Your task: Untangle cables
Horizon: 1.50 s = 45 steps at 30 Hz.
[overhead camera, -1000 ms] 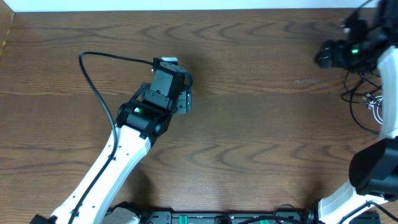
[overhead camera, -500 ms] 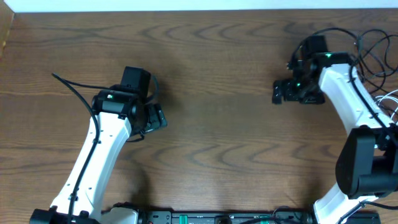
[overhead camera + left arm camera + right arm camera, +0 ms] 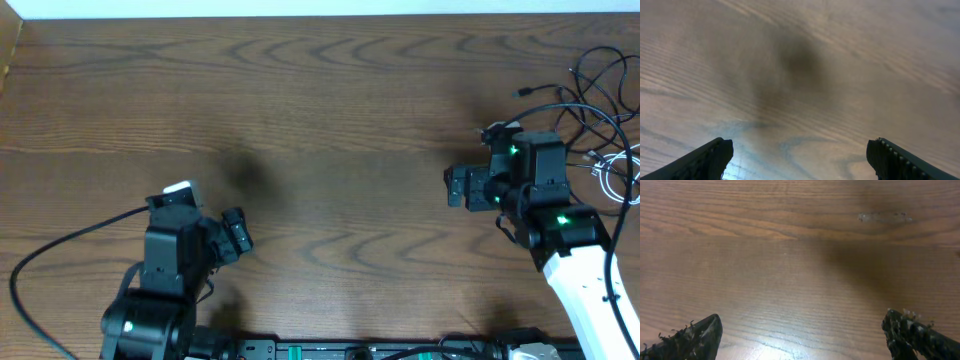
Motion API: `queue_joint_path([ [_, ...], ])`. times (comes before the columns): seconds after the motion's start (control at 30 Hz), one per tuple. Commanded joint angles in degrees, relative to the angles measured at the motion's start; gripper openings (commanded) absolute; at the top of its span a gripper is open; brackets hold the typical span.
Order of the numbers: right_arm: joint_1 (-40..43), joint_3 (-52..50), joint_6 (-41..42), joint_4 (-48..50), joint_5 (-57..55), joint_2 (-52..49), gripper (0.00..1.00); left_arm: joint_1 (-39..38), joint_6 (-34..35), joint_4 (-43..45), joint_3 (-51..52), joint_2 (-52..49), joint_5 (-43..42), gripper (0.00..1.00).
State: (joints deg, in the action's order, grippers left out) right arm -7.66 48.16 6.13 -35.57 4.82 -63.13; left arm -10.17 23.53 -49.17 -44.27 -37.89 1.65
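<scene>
The cables (image 3: pixel 600 85) lie in a loose tangle at the table's far right edge in the overhead view: thin black loops with a thin white cable (image 3: pixel 610 170) among them. My right gripper (image 3: pixel 457 186) is open and empty, just left of the tangle and facing away from it. My left gripper (image 3: pixel 236 232) is open and empty near the front left, far from the cables. The left wrist view (image 3: pixel 799 160) and the right wrist view (image 3: pixel 802 335) show only open jaws over bare wood; no cable is in either.
The brown wooden table (image 3: pixel 330 120) fills the view, with its white far edge along the top. A thicker black arm wire (image 3: pixel 60 250) loops out left of the left arm. A dark rail (image 3: pixel 360 350) runs along the front edge.
Both arms have pulled back toward the front edge. The left gripper moved from mid-left to front left. The right gripper moved down and sits lower beside the tangle.
</scene>
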Motion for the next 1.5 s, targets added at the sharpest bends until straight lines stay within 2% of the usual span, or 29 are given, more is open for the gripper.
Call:
queue_joint_path([
  [0.0,-0.26,-0.79,0.70,-0.46,-0.39,0.87,0.99,0.13,-0.94,-0.02,0.24,2.08,0.72,0.91],
  [0.57,-0.20,-1.03,0.66,-0.39,-2.73,1.42,0.99,0.13,-0.94,-0.02,0.24,1.62,0.70,0.91],
  [0.73,-0.13,-2.56,-6.51,9.75,-4.85,9.40,0.99,0.13,-0.94,-0.02,0.24,1.62,0.72,0.91],
  [0.97,2.38,-20.87,-6.40,31.65,-4.26,26.71,0.99,0.13,-0.94,-0.02,0.24,1.62,0.70,0.91],
  [1.13,2.43,-33.81,-7.10,42.71,-4.94,39.47,0.99,0.13,-0.96,-0.02,0.24,1.62,0.70,0.91],
  [1.47,2.43,-43.65,-7.78,47.87,-9.84,54.12,0.99,0.13,-0.94,-0.02,0.24,1.62,0.72,0.91],
])
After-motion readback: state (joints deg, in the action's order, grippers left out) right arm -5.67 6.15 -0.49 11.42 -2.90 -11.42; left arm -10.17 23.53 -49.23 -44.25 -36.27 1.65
